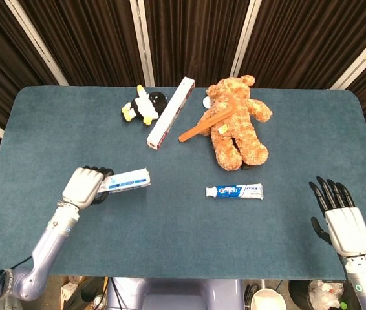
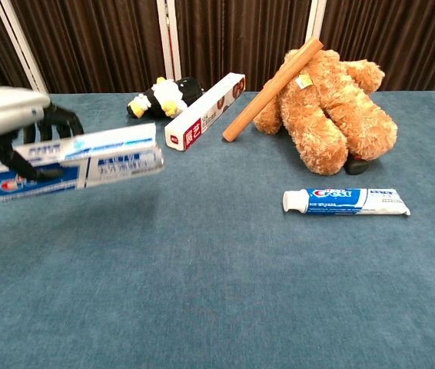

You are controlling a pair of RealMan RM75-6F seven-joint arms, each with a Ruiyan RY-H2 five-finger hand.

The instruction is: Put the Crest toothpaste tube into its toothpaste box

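Note:
My left hand [image 1: 85, 186] [image 2: 18, 127] grips one end of the blue and white Crest toothpaste box [image 1: 126, 181] [image 2: 79, 161] and holds it clear of the table, its free end pointing right. The Crest toothpaste tube [image 1: 234, 191] [image 2: 346, 201] lies flat on the blue cloth near the middle, cap to the left, just in front of the teddy bear. My right hand [image 1: 339, 216] hovers open at the table's near right edge, fingers spread, far from the tube. It does not show in the chest view.
A brown teddy bear [image 1: 237, 121] [image 2: 330, 104] with a wooden stick [image 1: 202, 124] [image 2: 272, 79] across it lies behind the tube. A long red and white box [image 1: 170, 112] [image 2: 204, 111] and a small penguin toy [image 1: 144, 105] [image 2: 162, 97] sit at the back.

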